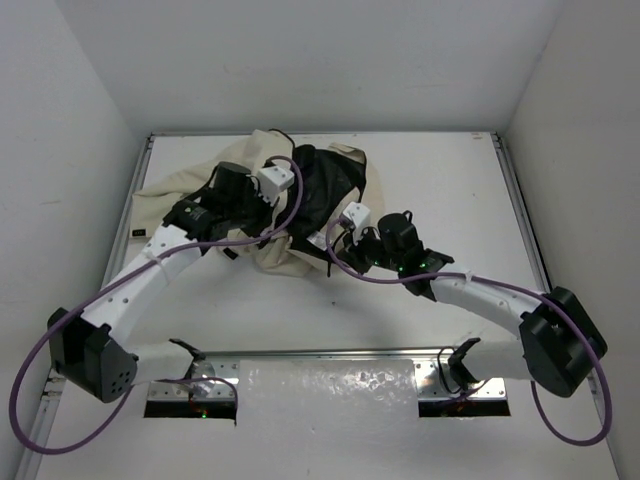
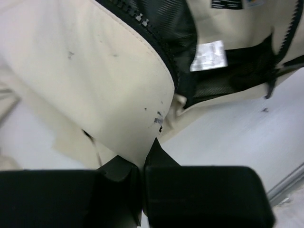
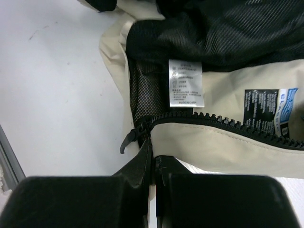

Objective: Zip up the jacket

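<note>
The cream-beige jacket (image 1: 170, 187) lies crumpled at the back middle of the table, its black lining (image 1: 325, 185) turned up. My left gripper (image 1: 297, 190) is shut on a cream front flap (image 2: 95, 71), with the fingers pinching its lower corner (image 2: 142, 159). Zipper teeth (image 2: 142, 23) run along that flap's edge. My right gripper (image 1: 326, 240) is shut on the jacket's bottom edge (image 3: 153, 159), just below the black zipper slider (image 3: 137, 133) with its hanging pull tab (image 3: 124, 144). The other row of teeth (image 3: 228, 126) runs right from there. The chest emblem is hidden.
A white care label (image 3: 186, 83) and a black-and-blue tag (image 3: 268, 111) are sewn inside the jacket. A metal rail (image 1: 320, 352) runs along the table's near edge. White walls enclose the table on three sides. A small dark label (image 1: 138, 233) sits on the jacket's sleeve at the left.
</note>
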Available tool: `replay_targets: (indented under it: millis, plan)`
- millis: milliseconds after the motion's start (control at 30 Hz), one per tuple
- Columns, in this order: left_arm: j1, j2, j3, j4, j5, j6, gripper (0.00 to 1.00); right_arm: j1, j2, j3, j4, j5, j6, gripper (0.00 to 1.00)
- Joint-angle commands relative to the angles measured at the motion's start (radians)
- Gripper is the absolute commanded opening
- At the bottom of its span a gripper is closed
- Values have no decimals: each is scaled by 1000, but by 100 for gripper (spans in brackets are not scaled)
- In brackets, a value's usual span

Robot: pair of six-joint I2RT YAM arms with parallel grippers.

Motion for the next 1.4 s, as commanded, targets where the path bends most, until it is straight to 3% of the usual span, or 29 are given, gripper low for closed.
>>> replay_targets:
  millis: [0, 67, 167, 233, 400, 467, 533, 567, 700, 767, 900, 1033, 1100, 1200, 1367]
  plan:
    - [-10, -82, 81, -96, -127, 121, 0, -3, -64, 27, 75, -43, 1, 0]
    - [-10, -85, 87, -79, -134, 129, 0, -3, -86, 20, 92, -68, 3, 0]
    - [-10, -77, 44, 37, -28, 65, 0, -5, -113, -6, 101, -80, -3, 0]
    - [-28, -65, 1, 185, 89, -47, 0, -3, -147, -23, 103, -89, -19, 0]
    - [-123, -33, -174, 379, 156, -261, 0, -5, -208, -60, 47, -117, -57, 0]
    - [-159, -75, -300, 549, 217, -342, 0, -6, -228, -91, 38, -121, -60, 0]
    - [-159, -126, -401, 830, 268, -379, 0, -5, -257, -126, 37, -135, -107, 0]
    - [-159, -172, -539, 1039, 349, -385, 0, -6, -276, -149, 38, -169, -126, 0]
    - [-159, -217, -680, 1378, 356, -479, 0, -23, -293, -160, 8, -223, -160, 0]
    - [-159, -253, -772, 1410, 424, -450, 0, -31, -287, -148, -26, -268, -187, 0]
    - [-160, -298, -921, 1565, 362, -390, 0, -31, -253, -114, -46, -355, -197, 0]
    - [-166, -316, -996, 1639, 383, -350, 0, -31, -206, -94, -48, -329, -177, 0]
    - [-174, -324, -1034, 1680, 438, -313, 0, -29, -186, -111, -23, -388, -167, 0]
    - [-188, -342, -1047, 1658, 428, -305, 0, -26, -193, -147, 53, -447, -143, 0]
    - [-188, -376, -1042, 1550, 437, -324, 0, 9, -205, -151, 29, -370, -164, 0]
